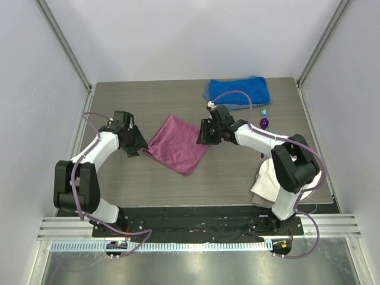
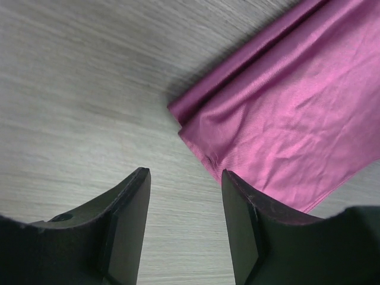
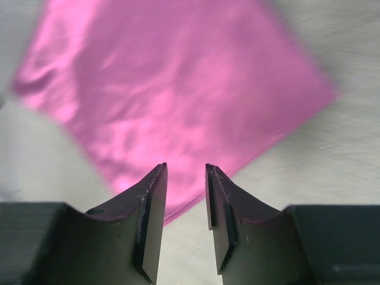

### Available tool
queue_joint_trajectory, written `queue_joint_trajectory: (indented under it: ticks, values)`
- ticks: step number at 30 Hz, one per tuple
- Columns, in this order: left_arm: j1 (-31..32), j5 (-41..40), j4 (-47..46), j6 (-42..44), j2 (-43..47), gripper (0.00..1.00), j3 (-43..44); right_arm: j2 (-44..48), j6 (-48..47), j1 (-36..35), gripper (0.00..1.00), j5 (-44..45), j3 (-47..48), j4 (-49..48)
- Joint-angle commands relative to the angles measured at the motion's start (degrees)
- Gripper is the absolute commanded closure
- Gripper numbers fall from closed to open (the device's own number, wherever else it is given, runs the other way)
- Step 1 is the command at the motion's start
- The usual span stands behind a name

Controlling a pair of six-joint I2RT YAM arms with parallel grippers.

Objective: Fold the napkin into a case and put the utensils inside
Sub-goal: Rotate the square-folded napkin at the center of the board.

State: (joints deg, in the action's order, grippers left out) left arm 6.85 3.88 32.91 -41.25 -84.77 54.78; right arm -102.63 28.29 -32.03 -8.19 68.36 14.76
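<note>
The grey wood-grain bench (image 1: 148,101) carries the magenta napkin (image 1: 177,145) near its middle, lying flat and turned like a diamond, with a doubled layer showing at its left corner. It lies between the two claws. A blue towel (image 1: 237,92) lies at the far edge, and a white cloth (image 1: 267,184) is by the right arm's base. The left claw (image 1: 138,146) sits just off the napkin's left corner, its jaws wide with only bare bench between them. The right claw (image 1: 205,133) hangs over the napkin's right edge, its jaws narrowly parted and gripping nothing. The purple spoon (image 1: 264,123) and teal fork (image 1: 264,112) lie right of the right claw, well apart from the napkin.
</note>
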Motion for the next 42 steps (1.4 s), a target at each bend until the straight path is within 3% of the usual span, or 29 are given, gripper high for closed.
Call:
queue_joint_trajectory:
  ticks: [1,7,19,25,31,36,39,42]
  values:
    - [-1.1,4.4,0.8,6.2,-4.5,0.44,5.4,4.5,4.8,-1.1,0.6,-12.5,-4.5,-6.7]
    - [-1.2,4.8,1.7,9.8,-10.3,0.46,8.1,4.1,6.8,-4.6,0.6,-13.5,-6.6,-9.1]
    - [-1.4,-3.3,2.9,10.8,-15.4,0.57,9.4,-2.5,10.9,-11.5,0.66,-19.2,-5.2,-14.5]
    - [-1.4,-3.1,0.7,10.0,-17.4,0.7,8.9,-4.1,11.1,-11.9,0.73,-17.8,-8.0,-17.8]
    - [-1.3,-2.7,0.4,8.8,-17.2,0.89,7.4,-5.1,8.6,-11.8,0.75,-15.5,-8.4,-15.6]
    - [1.2,0.6,-4.5,4.2,-12.3,0.93,-2.6,-1.0,5.7,-10.3,0.77,-11.3,-12.4,-11.8]
    - [5.5,5.6,-11.5,-4.1,-6.2,0.93,-14.5,3.8,4.1,-7.1,0.77,-10.8,-16.0,-9.5]
    - [11.1,6.4,-20.4,-15.0,-1.5,0.93,-21.0,9.0,1.8,-4.5,0.75,-8.3,-18.6,-6.3]
